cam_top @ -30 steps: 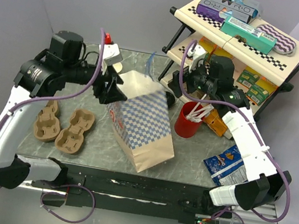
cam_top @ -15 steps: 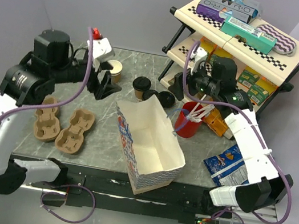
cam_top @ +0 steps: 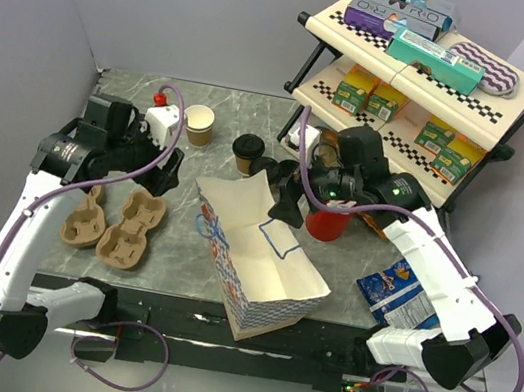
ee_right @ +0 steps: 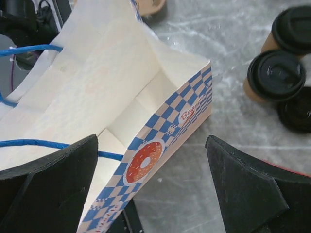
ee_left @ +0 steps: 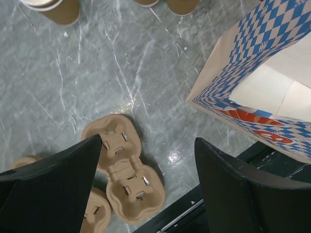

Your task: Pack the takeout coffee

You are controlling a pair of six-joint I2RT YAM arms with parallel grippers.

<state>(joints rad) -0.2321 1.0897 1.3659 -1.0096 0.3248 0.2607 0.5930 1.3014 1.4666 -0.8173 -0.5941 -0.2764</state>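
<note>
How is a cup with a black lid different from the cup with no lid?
The lidded cup is closed by a black top; the open cup shows its white inside. The lidded cup stands near the paper bag; the open cup stands farther left, alone. Both are small, brown and upright.

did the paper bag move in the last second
Yes. The paper bag came toward the near side; its mouth, once tilted to the far side, now opens upward.
</note>
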